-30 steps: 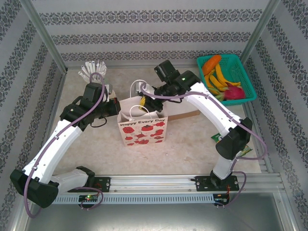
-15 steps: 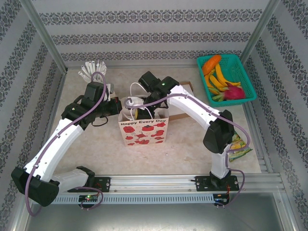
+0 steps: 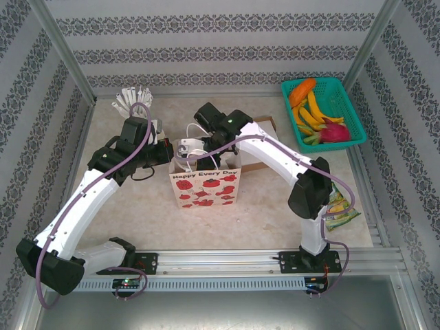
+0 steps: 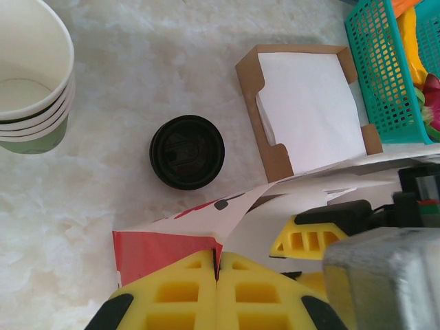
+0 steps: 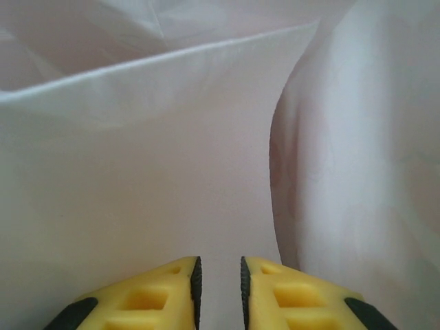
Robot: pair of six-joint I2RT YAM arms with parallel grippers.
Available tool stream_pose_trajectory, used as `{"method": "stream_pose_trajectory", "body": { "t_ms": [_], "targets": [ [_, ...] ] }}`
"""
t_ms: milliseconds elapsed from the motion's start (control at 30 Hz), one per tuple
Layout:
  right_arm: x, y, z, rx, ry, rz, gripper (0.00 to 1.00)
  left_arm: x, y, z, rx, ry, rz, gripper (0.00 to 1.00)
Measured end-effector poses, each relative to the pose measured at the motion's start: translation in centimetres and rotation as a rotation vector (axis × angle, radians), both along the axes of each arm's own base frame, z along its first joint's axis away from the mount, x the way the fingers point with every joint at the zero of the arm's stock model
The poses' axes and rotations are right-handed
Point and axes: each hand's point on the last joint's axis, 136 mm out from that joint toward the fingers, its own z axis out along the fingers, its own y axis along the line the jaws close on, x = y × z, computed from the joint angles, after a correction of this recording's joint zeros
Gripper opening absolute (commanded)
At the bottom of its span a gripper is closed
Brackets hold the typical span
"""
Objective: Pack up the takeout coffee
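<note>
The coffee cups, likely light and crushable and best gripped gently just under their rims, stood stacked and unlidded on the tabletop behind the bag, whose rim the left gripper pinched while the right gripper hung slightly parted inside.

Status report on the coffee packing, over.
Left gripper shut on the bag rim. Right gripper slightly open, empty, down inside the bag. Coffee cups stand stacked and unlidded on the table outside the bag, untouched. Cardboard box beside it, not blocking.
</note>
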Motion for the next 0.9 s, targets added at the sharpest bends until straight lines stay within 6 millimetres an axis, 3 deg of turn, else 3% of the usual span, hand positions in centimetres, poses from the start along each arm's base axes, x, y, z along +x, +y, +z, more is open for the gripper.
{"method": "stream_pose_trajectory", "body": {
  "t_ms": [200,433,600,733,900],
  "targets": [
    [-1.1,0.0,4.9,0.128,-0.043,0.001,0.42,0.1,0.1,0.0,0.003,-0.001,0.007,0.00],
    [-1.5,-2.1,11.0,0.291,-0.122,-0.060,0.52,0.1,0.2,0.0,0.003,-0.001,0.013,0.00],
    [-1.1,-3.7,12.7,0.358,-0.145,-0.132,0.64,0.1,0.2,0.0,-0.001,0.001,0.018,0.00],
    [-1.0,-4.9,13.4,0.400,-0.161,-0.212,0.98,0.1,0.2,0.0,-0.008,0.006,0.025,0.00],
    [-0.4,-7.0,15.3,0.477,-0.226,-0.369,0.98,0.0,-0.1,0.0,-0.025,0.012,0.020,0.00]
  ]
}}
